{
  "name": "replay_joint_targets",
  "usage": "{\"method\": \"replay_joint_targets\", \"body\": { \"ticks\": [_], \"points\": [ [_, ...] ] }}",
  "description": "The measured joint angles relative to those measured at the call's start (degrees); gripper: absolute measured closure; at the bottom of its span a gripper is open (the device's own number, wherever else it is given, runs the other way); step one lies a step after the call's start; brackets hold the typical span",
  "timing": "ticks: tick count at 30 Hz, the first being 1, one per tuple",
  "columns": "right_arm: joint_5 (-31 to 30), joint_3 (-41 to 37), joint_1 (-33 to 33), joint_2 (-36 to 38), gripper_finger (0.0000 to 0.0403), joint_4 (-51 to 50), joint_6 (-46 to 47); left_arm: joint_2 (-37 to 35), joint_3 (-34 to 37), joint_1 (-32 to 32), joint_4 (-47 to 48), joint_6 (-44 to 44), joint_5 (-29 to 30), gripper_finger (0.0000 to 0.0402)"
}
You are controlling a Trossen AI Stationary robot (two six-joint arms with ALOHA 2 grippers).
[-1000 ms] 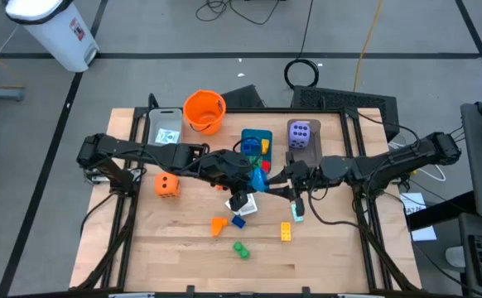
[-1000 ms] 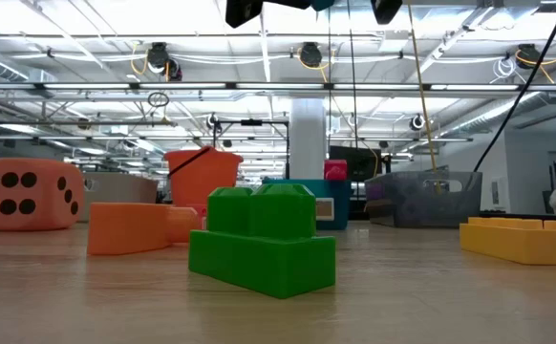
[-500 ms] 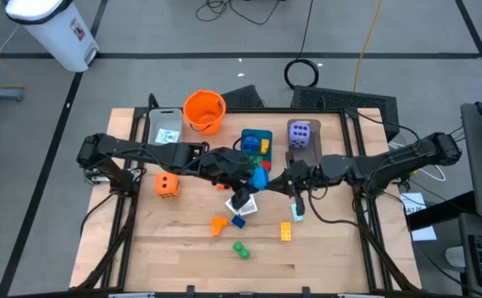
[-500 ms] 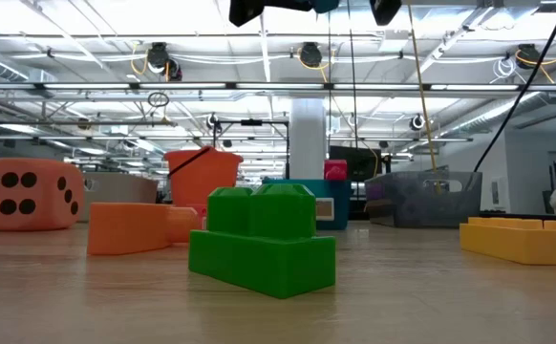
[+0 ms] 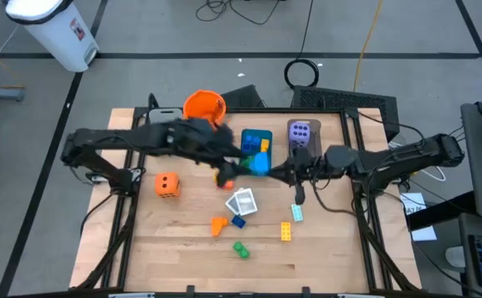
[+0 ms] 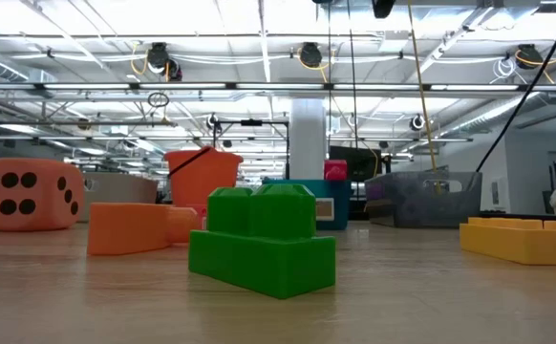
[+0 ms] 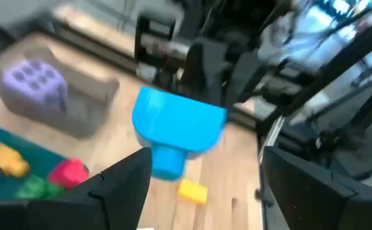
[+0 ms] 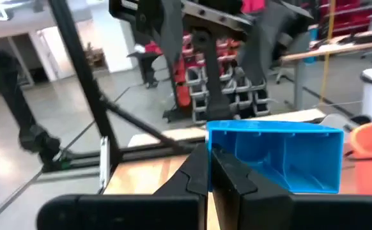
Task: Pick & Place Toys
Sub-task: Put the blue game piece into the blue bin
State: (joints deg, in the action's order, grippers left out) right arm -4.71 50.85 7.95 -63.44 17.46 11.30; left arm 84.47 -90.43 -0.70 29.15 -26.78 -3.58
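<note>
A bright blue hollow toy [image 5: 260, 164] hangs in the air over the middle of the table, beside the teal tray [image 5: 256, 132]. My right gripper [image 5: 281, 172] is shut on it from the table's right. My left gripper [image 7: 205, 191] stands open a little to the toy's left, with the toy [image 7: 176, 124] clear of its fingers. Loose on the table lie white cards [image 5: 243, 201], an orange brick [image 5: 218, 224], a blue brick [image 5: 238, 220], a green brick [image 5: 240, 248], a yellow brick [image 5: 285, 231] and the orange die [image 5: 166, 184]. My right gripper pinches one thin side wall of the blue toy, at its edge [image 8: 210, 137], between its two fingers. The fingers reach in level from the table's right. The toy is lifted clear of the table and sticks out beyond the fingertips.
The orange bucket [image 5: 204, 108] and a grey tray with a card [image 5: 165, 124] stand at the far edge. The purple die [image 5: 300, 132] sits in a grey tray at the far right. The teal tray holds several bricks. The near part of the table has room between bricks.
My left gripper has let go of the blue toy and drawn back and up toward the table's far left. The blue toy stays in the air with my right gripper, which has shifted it slightly toward the far edge.
</note>
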Motion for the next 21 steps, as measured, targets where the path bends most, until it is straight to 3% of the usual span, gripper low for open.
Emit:
{"method": "replay_joint_targets", "body": {
  "ticks": [5, 11, 16, 21],
  "points": [
    [0.32, 8.51, -3.66, -0.26, 0.0402, -10.69, -1.56, -7.72, -0.07, 1.48, -0.73, 3.02, 3.87, 0.0112],
    [1.72, 18.1, -10.09, -6.28, 0.0402, -27.48, -5.89, -13.64, -0.09, 1.41, -6.99, 8.32, 5.56, 0.0119],
    [7.77, 19.12, -16.48, -13.84, 0.0402, -32.47, -4.8, -15.59, -0.07, 1.21, -10.93, 12.14, 5.1, 0.0119],
    [7.98, 19.12, -20.61, -21.83, 0.0402, -33.66, -4.07, -16.07, 0.0, 1.2, -13.32, 13.63, 1.65, 0.0119]
  ]
}}
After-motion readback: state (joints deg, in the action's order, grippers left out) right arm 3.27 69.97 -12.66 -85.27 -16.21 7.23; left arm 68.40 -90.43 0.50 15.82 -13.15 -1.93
